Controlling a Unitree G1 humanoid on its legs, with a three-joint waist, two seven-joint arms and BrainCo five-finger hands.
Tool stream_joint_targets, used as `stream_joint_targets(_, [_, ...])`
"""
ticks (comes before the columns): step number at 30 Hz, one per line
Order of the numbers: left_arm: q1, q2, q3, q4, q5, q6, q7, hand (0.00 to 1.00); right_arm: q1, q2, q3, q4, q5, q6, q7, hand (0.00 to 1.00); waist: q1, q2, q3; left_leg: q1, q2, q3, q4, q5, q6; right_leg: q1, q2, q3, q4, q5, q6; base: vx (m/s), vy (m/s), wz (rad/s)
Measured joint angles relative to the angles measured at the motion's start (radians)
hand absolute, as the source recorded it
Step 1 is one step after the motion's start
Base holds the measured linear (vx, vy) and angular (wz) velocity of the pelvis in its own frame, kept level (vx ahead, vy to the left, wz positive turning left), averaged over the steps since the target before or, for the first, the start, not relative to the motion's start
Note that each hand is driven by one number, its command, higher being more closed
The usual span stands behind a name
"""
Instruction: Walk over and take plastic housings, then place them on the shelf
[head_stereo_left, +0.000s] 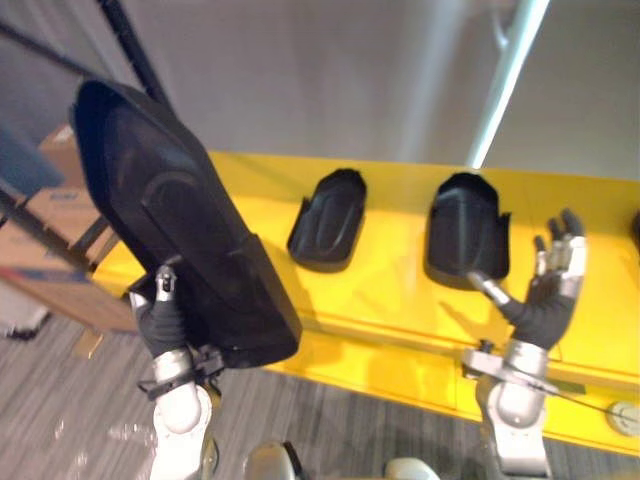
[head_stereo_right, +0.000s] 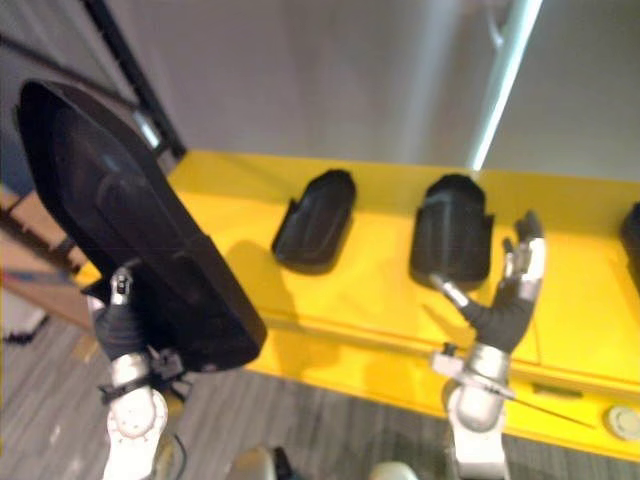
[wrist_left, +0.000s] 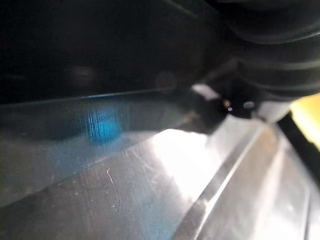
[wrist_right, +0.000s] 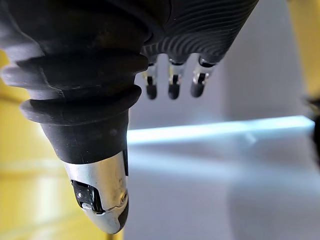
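The robot's left hand (head_stereo_left: 160, 318) is raised at the left. Its thumb lies on the near face of a large black plastic housing (head_stereo_left: 170, 220) and its fingers are hidden behind it, so it appears to pinch the part by its lower edge. The housing stands tilted above the wrist, its hollow side facing the camera, probably lifted to clear the front lip of the yellow shelf (head_stereo_left: 390, 290) before being set down.

The right hand (head_stereo_left: 548, 295) is held upright over the shelf, empty, with straight fingers and the thumb spread wide. It is just beside a smaller black housing (head_stereo_left: 467, 232); whether the thumb tip touches it cannot be told.

Another small housing (head_stereo_left: 328, 220) lies further left on the shelf. Cardboard boxes (head_stereo_left: 55, 215) sit beyond the left arm.
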Motion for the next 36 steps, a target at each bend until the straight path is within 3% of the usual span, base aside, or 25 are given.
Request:
stream_joint_targets(1, [-0.006, 0.0, -0.015, -0.001, 0.004, -0.007, 0.016, 1.0, -0.002, -0.002, -0.015, 0.0, 0.001, -0.001, -0.005, 0.0, -0.004, -0.001, 0.0, 0.017, 0.016, -0.04, -0.084, 0.015, -0.018, 0.024, -0.025, 0.014, 0.007, -0.016, 0.026, 0.21, 0.331, -0.42])
stream_joint_targets(3, [-0.005, -0.001, -0.023, -0.004, 0.005, -0.018, 0.035, 1.0, -0.003, -0.013, -0.014, 0.0, 0.0, -0.01, -0.025, 0.0, -0.004, 0.008, -0.005, 0.047, 0.039, -0.047, -0.139, 0.055, -0.016, 0.036, -0.048, 0.028, 0.029, -0.049, 0.078, 0.21, 0.433, -0.59])
stream_joint_targets(4, [-0.003, -0.002, -0.029, -0.011, 0.005, -0.027, 0.049, 1.0, 0.0, -0.032, -0.015, -0.001, -0.001, -0.011, -0.05, 0.0, 0.002, 0.046, -0.029, 0.052, 0.052, -0.072, -0.162, 0.109, 0.003, 0.024, -0.053, 0.056, 0.039, -0.084, 0.126, 0.2, 0.545, -0.62])
stream_joint_targets(5, [-0.003, -0.002, -0.029, -0.014, 0.005, -0.028, 0.051, 1.0, 0.0, -0.036, -0.016, -0.001, -0.002, -0.011, -0.057, 0.0, 0.004, 0.054, -0.034, 0.05, 0.053, -0.074, -0.163, 0.103, -0.027, 0.022, -0.053, 0.06, 0.039, -0.091, 0.138, 0.19, 0.57, -0.54])
stream_joint_targets(6, [-0.016, 0.022, -0.02, -0.011, 0.005, -0.028, 0.063, 1.0, 0.01, 0.007, -0.017, 0.018, -0.011, -0.007, -0.083, 0.0, 0.002, 0.007, -0.04, 0.045, 0.015, -0.059, -0.105, 0.061, -0.127, 0.025, -0.111, 0.077, 0.05, -0.103, 0.163, 0.13, 0.413, -0.23])
stream_joint_targets(7, [-0.022, 0.029, -0.019, -0.009, 0.004, -0.019, 0.07, 1.0, 0.034, 0.052, -0.012, 0.019, -0.011, -0.005, -0.105, 0.0, -0.006, -0.035, -0.042, 0.046, -0.014, -0.037, -0.085, 0.029, -0.105, 0.014, -0.145, 0.071, 0.058, -0.051, 0.178, 0.13, 0.453, -0.25])
stream_joint_targets(8, [-0.022, 0.031, -0.015, -0.009, 0.004, -0.016, 0.072, 1.0, 0.041, 0.068, -0.01, 0.02, -0.011, -0.005, -0.114, 0.0, -0.003, -0.044, -0.047, 0.047, -0.015, -0.024, -0.08, 0.021, -0.103, 0.002, -0.15, 0.07, 0.057, -0.016, 0.184, 0.13, 0.515, -0.45])
stream_joint_targets(10, [-0.021, 0.05, 0.037, -0.009, 0.005, 0.012, 0.081, 1.0, 0.027, 0.111, -0.009, 0.02, -0.019, -0.01, -0.155, 0.0, 0.013, -0.074, -0.065, 0.079, -0.009, 0.06, -0.088, 0.0, -0.077, -0.046, -0.161, 0.008, 0.037, 0.136, 0.182, 0.11, 0.464, -0.83])
stream_joint_targets(12, [-0.017, 0.052, 0.073, -0.011, 0.008, 0.028, 0.099, 1.0, 0.025, 0.126, -0.011, 0.02, -0.04, -0.013, -0.183, 0.0, 0.011, -0.075, -0.066, 0.117, -0.007, 0.104, -0.119, 0.0, -0.066, -0.047, -0.166, -0.075, 0.005, 0.212, 0.171, 0.06, 0.249, -0.67])
stream_joint_targets(14, [-0.014, 0.053, 0.124, -0.014, 0.009, 0.05, 0.116, 1.0, 0.032, 0.135, -0.038, 0.019, -0.073, -0.008, -0.249, 0.0, 0.004, -0.085, -0.074, 0.137, -0.002, 0.143, -0.168, 0.01, -0.05, -0.057, -0.116, -0.162, -0.006, 0.187, 0.157, 0.02, 0.137, -0.46])
stream_joint_targets(16, [0.002, 0.036, 0.168, -0.014, 0.012, 0.058, 0.124, 1.0, 0.014, 0.131, -0.084, 0.025, -0.085, 0.016, -0.292, 0.0, 0.013, -0.076, -0.078, 0.132, -0.012, 0.183, -0.184, 0.016, -0.048, -0.084, -0.107, -0.239, -0.032, 0.183, 0.138, -0.02, 0.062, -0.53])
stream_joint_targets(19, [0.038, 0.023, 0.241, -0.014, 0.014, 0.06, 0.15, 1.0, -0.009, 0.127, -0.175, 0.107, -0.12, 0.102, -0.396, 0.0, 0.008, -0.059, -0.08, 0.134, -0.018, 0.216, -0.197, 0.031, -0.058, -0.079, -0.106, -0.246, -0.114, 0.184, 0.138, -0.03, -0.017, -0.37])
stream_joint_targets(22, [0.051, -0.019, 0.294, -0.021, 0.017, 0.059, 0.149, 1.0, -0.001, 0.102, -0.347, 0.144, -0.127, 0.185, -0.548, 0.0, 0.006, 0.004, -0.082, 0.144, -0.013, 0.22, -0.239, 0.06, -0.075, -0.076, -0.09, -0.263, -0.152, 0.184, 0.139, -0.02, -0.095, -0.14])
stream_joint_targets(25, [0.07, -0.027, 0.361, -0.067, 0.019, 0.059, 0.151, 1.0, 0.04, 0.088, -0.497, 0.165, -0.116, 0.21, -0.634, 0.0, 0.004, 0.033, -0.091, 0.203, -0.011, 0.239, -0.319, 0.091, -0.1, -0.06, -0.066, -0.255, -0.179, 0.184, 0.139, 0.01, -0.099, -0.28])
stream_joint_targets(29, [0.07, -0.003, 0.43, -0.102, 0.047, 0.069, 0.153, 1.0, 0.102, 0.092, -0.605, 0.242, -0.046, 0.215, -0.619, 0.0, -0.005, 0.038, -0.096, 0.244, -0.011, 0.24, -0.371, 0.102, -0.109, -0.061, -0.046, -0.23, -0.195, 0.183, 0.138, -0.02, -0.057, -0.34])
stream_joint_targets(33, [0.067, 0.073, 0.512, -0.1, 0.047, 0.159, 0.104, 1.0, 0.194, 0.144, -0.619, 0.423, 0.057, 0.231, -0.482, 0.0, -0.021, 0.036, -0.099, 0.274, -0.013, 0.255, -0.416, 0.125, -0.114, -0.058, -0.038, -0.225, -0.195, 0.181, 0.136, 0.0, -0.024, -0.07])
stream_joint_targets(36, [0.065, 0.215, 0.587, -0.066, 0.042, 0.245, 0.009, 1.0, 0.234, 0.182, -0.615, 0.577, 0.103, 0.231, -0.368, 0.0, -0.017, 0.032, -0.099, 0.292, -0.016, 0.268, -0.442, 0.138, -0.117, -0.056, -0.035, -0.222, -0.194, 0.181, 0.136, 0.01, -0.014, -0.05])
